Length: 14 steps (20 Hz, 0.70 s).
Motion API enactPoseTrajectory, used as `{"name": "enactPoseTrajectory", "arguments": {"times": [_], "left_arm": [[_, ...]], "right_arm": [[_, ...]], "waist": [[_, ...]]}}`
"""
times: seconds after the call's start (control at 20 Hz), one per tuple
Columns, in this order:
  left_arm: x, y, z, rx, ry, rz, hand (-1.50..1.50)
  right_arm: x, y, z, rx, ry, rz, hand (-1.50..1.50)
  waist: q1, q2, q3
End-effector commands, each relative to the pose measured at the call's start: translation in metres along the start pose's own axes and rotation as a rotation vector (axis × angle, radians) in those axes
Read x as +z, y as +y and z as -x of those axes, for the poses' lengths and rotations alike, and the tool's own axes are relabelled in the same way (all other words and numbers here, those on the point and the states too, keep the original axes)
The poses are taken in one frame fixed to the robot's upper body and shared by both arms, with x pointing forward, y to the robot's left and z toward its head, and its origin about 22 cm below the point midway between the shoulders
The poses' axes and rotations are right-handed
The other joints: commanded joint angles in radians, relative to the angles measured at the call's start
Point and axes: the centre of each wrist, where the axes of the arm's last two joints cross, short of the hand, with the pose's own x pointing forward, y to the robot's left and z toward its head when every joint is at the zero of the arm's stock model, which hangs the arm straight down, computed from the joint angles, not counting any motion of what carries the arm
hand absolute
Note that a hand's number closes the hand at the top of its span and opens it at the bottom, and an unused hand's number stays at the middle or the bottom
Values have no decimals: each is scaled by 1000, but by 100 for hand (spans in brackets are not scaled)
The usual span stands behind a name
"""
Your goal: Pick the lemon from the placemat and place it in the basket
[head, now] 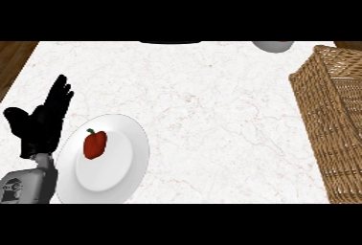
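Well, L hand [39, 119] open, wicker basket [332, 119] R

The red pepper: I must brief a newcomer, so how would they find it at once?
Start at the white marble counter and go to the white plate at its lower left, beside the open left robot hand. The red pepper with a green stem lies on it, the only red thing.

Kitchen setting, by the evidence. Work surface is a pale marble-look counter [212, 110] with faint veining; wood floor [14, 57] shows past its left edge. On the counter: a white plate [120, 177] carrying a red pepper [96, 144], a woven wicker basket [332, 119] at the right side, and part of a white bowl [272, 46] at the far edge. Tableware and produce point to a home kitchen.
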Motion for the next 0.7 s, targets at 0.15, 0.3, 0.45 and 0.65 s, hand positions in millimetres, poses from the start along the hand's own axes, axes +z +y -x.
{"name": "enactPoseTrajectory", "arguments": {"times": [0.15,0.3,0.45,0.65], "left_arm": [[-3,8,0,-29,-13,-5,0],[5,4,9,7,5,4,0],[-7,4,-2,-6,17,12,0],[-1,-18,10,-8,11,-4,0]], "right_arm": [[1,2,2,406,-239,61,150],[-4,27,28,412,-215,95,150],[-23,40,15,404,-207,96,150],[-41,21,28,423,-150,61,150]], "waist": [[0,1,1],[5,0,0],[-2,-2,-1],[1,-1,-1]]}}
